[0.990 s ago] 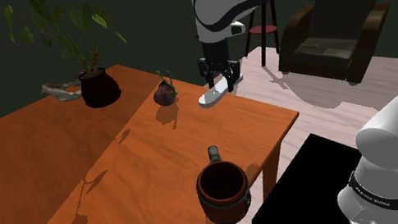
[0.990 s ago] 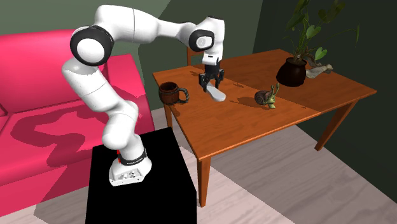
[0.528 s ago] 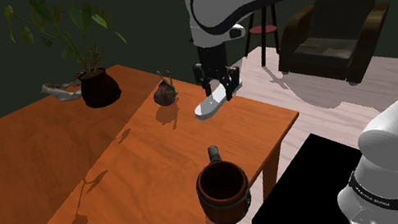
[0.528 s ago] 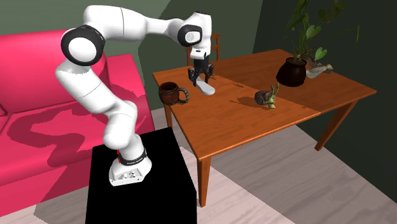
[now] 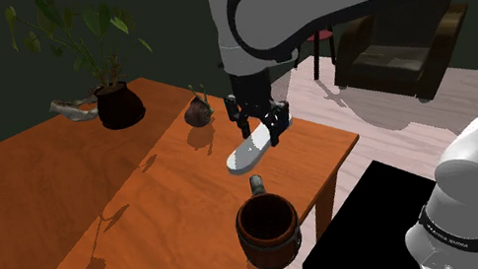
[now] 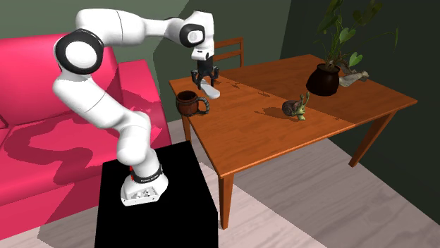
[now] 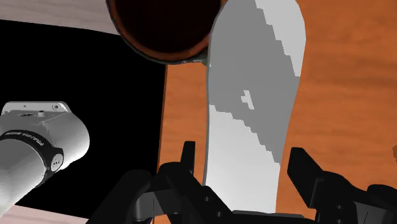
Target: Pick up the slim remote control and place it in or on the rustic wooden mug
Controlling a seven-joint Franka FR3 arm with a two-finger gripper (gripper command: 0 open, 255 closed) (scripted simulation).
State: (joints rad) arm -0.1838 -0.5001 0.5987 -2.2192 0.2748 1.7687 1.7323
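1. Grey and pale, the slim pale grey remote control [image 5: 248, 150] hangs in my hand [image 5: 259, 127]. My two black fingers are closed partway, clasping its near end from either side, and the long body slopes down and away from me, clear of the orange-brown wooden bench [image 5: 61, 218].
2. Over the last second I have carried it away from the small snail figure and towards the bench edge nearest my black stand [image 5: 372, 226]. In the second exterior view my hand [image 6: 206, 76] has gone from mid-bench to the corner where the dark brown wooden mug [image 6: 189, 103] stands.
3. That puts the remote near the mug, not yet over it. In the wrist view the remote [image 7: 254, 95] runs out from my hand [image 7: 245, 172], and its far tip lies just beside the mug's round rim [image 7: 162, 28], off to one side of the open mouth.
4. I judge the carry mostly done. What is left is a short sideways shift to bring the tip over the mouth, then a lowering and release.
5. The risk is the tip catching the rim, or the long remote tipping out.
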